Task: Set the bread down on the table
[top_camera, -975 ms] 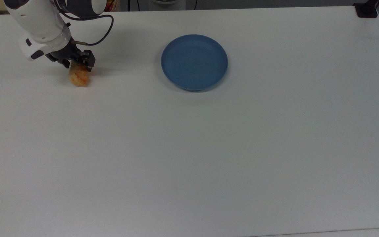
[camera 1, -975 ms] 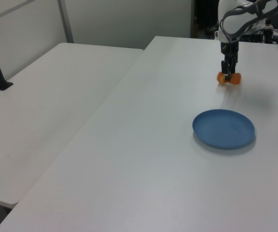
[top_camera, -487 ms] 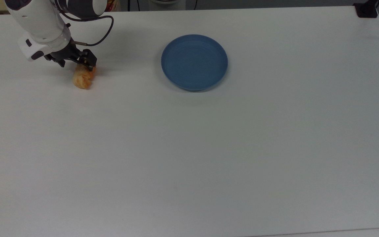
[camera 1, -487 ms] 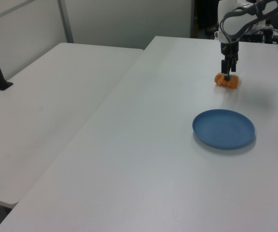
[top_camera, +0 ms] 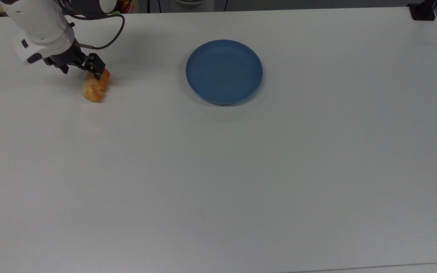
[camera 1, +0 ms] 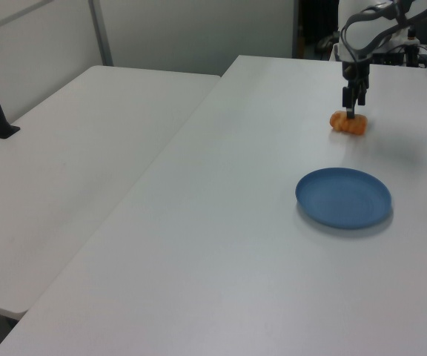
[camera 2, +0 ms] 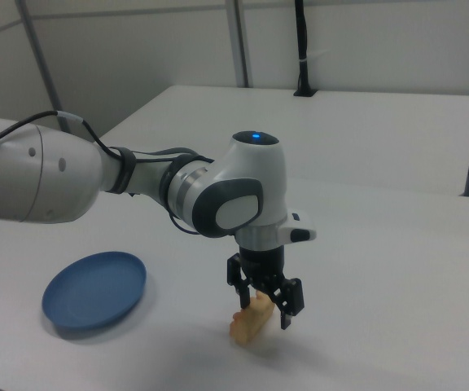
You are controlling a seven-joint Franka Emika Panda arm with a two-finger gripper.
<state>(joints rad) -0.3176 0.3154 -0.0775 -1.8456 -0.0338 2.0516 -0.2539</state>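
White and matte, the large rectangular table (top_camera: 241, 170) fills the top view; at upper left the small golden-orange flaky bread roll (top_camera: 95, 87) lies on it, well apart from the round blue plate (top_camera: 224, 71). The black two-finger gripper (top_camera: 89, 67), which clamped the roll a second ago, has spread its fingers and lifted to the roll's upper end, so the placing looks done. In the left view, upper right, the roll (camera 1: 348, 122) rests on the table under the gripper (camera 1: 352, 103). In the right view, bottom centre, the parted fingers straddle the pale-sided roll (camera 2: 251, 318) from just above.
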